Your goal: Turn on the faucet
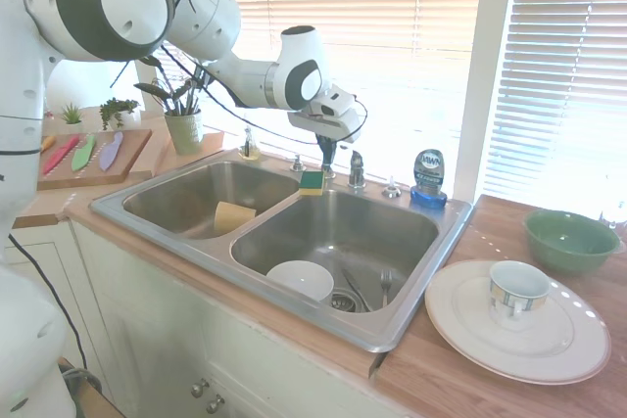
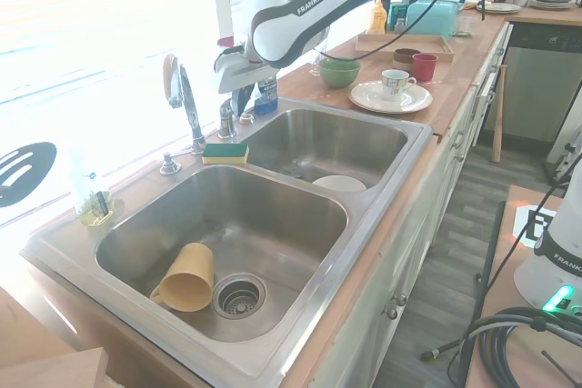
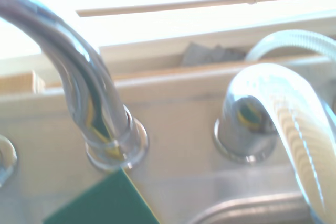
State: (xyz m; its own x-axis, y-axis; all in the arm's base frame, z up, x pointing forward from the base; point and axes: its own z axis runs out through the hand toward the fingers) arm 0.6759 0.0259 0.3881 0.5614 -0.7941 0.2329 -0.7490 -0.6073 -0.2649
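Up close, only the wrist view shows the faucet point(image 3: 89, 98) base touching the sponge point(image 3: 105, 203).

Arm stretched out low — gripper point(image 2: 238, 97) pointing down, wrist tilted.

The thin chrome gooseneck faucet point(image 2: 185, 100) stood upright at upper left of the second exterior view, its stubby chrome lever point(image 2: 227, 119) just beside it.

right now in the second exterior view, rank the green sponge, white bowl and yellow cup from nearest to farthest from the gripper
Measured from the gripper:
1. Green sponge, on the divider just below it.
2. White bowl, in the far basin.
3. Yellow cup, on its side in the near basin by the drain.
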